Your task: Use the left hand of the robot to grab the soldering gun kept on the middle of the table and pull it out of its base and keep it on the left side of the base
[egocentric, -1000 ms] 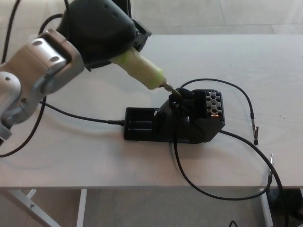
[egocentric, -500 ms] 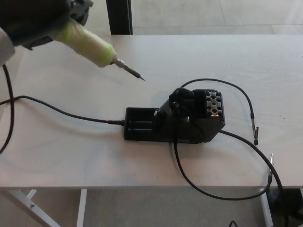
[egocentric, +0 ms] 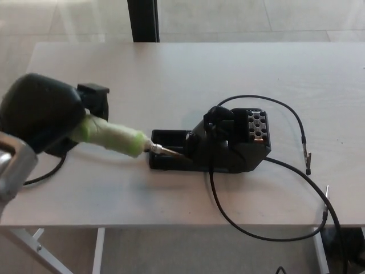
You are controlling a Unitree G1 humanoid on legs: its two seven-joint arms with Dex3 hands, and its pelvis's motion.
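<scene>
Since half a second ago we see our left hand [egocentric: 43, 117] has dropped from the upper left to the middle left over the table [egocentric: 256, 63], fingers wrapped around the soldering gun [egocentric: 111, 138]; its tip now points at the left end of the black base [egocentric: 211, 147] at centre frame

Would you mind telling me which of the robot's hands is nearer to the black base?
Left. The left hand is just left of the base, holding the soldering gun with its tip over the base's left end. The right hand is not in view.
</scene>
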